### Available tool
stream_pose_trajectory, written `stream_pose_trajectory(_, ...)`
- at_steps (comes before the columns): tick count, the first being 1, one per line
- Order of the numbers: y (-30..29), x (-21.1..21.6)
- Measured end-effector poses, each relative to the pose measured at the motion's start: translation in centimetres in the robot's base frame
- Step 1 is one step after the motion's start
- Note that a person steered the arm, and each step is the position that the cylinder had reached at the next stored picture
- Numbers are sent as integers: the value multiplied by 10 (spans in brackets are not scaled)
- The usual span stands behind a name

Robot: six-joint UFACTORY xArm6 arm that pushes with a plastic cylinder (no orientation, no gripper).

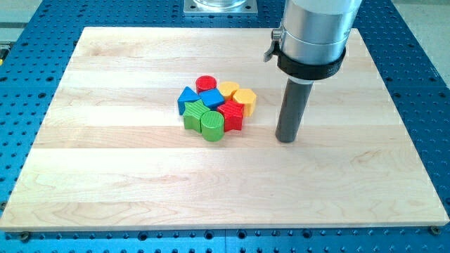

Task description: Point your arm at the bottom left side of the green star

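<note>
Now my tip (286, 139) right of green star (194, 114)

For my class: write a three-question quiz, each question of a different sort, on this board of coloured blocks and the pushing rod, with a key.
1. True or false: my tip touches the green star-shaped block.
2. Which block lies nearest my tip? A) blue triangular block B) red round block C) yellow hexagonal block
3. Fill in: the green cylinder block sits at the cluster's ___ edge in the view.

Key: 1 false, my tip stands apart, to the view's right of the cluster; 2 C; 3 bottom.
</note>
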State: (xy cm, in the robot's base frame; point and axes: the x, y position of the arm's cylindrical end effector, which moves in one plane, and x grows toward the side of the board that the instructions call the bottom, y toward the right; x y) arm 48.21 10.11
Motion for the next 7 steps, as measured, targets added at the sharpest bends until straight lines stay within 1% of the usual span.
stream_pose_trajectory(1, -8, 2)
stream_pose_trajectory(2, -24, 25)
stream_pose_trajectory(3, -46, 29)
stream_pose_trajectory(4, -74, 23)
stream_pose_trajectory(5, -117, 34)
stream_pose_trajectory(6, -160, 29)
stream_pose_trajectory(7, -202, -2)
